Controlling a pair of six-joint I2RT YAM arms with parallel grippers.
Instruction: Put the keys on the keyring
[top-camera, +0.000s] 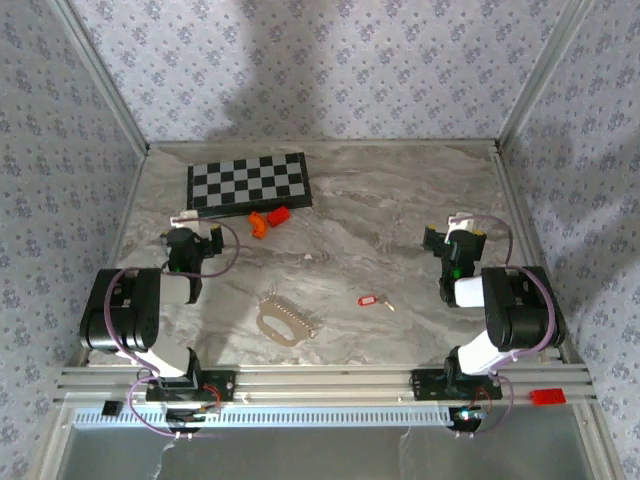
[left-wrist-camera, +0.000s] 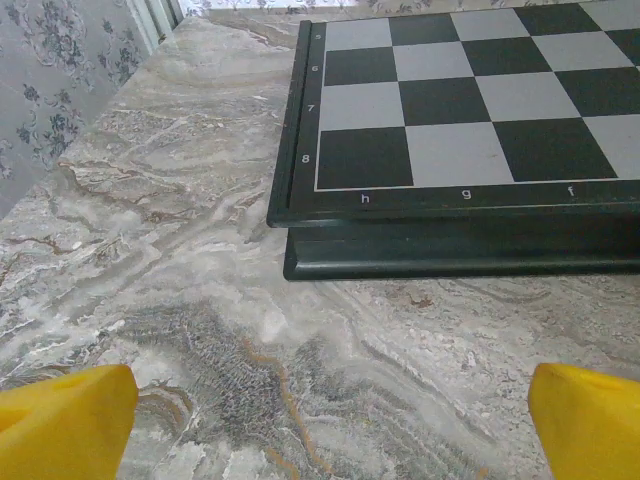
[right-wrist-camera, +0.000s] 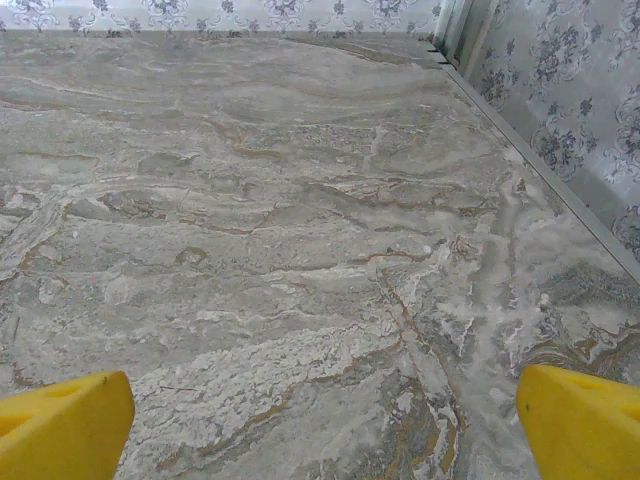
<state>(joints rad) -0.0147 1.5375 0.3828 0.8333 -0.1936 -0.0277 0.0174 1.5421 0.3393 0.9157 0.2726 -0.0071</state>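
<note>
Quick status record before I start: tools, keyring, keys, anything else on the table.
left tool: open, empty, facing the chessboard
right tool: open, empty, above the marble table
keyring: red tag, mid-table, right of centre
keys: beside the keyring; attached or not, too small to tell
orange and red blocks: at the chessboard's near edge
beige toothed piece: front centre

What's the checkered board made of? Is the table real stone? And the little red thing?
The chessboard looks like wood or hard plastic: matte squares, dark moulded rim, printed letters. The table looks like marble, with grey and brown veins, but may be a printed surface. The keyring tag looks like red plastic; too small to be sure.
</note>
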